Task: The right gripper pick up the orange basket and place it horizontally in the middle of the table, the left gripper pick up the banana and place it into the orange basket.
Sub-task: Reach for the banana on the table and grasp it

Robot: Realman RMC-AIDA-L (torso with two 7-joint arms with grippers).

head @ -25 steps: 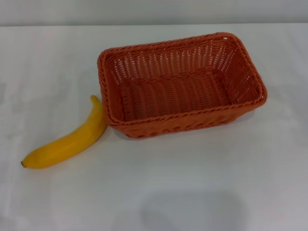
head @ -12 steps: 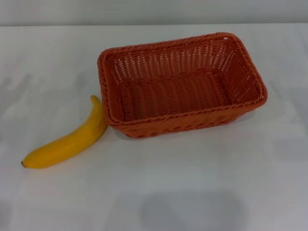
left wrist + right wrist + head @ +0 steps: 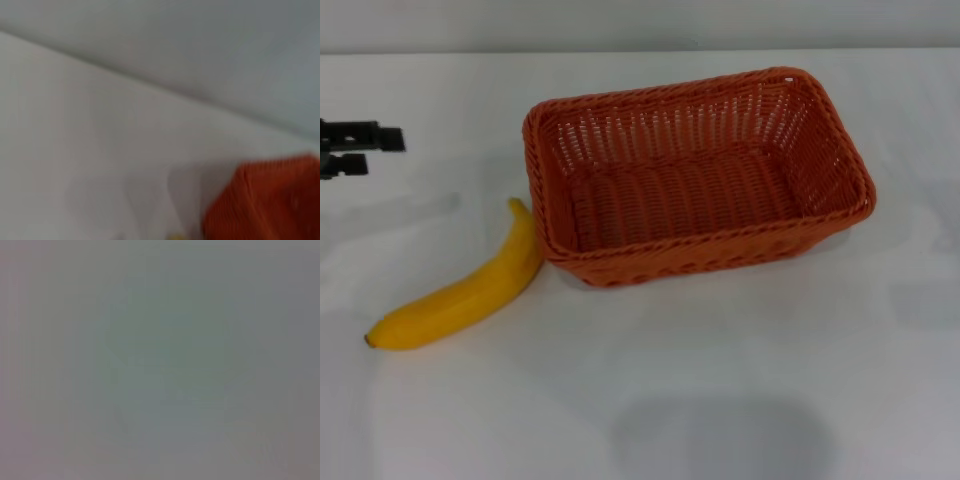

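The orange basket stands empty on the white table, its long side running left to right, slightly turned. The yellow banana lies on the table at the basket's front left, one end against the basket's corner. My left gripper reaches in from the left edge of the head view, well behind and left of the banana, open, with nothing between its two black fingers. The left wrist view shows a corner of the basket and a sliver of the banana. My right gripper is out of view.
The table's back edge meets a grey wall. A faint shadow lies on the table near the front. The right wrist view shows only plain grey.
The left gripper has come into the head view from the left edge; it was not there before. Basket and banana have not moved.
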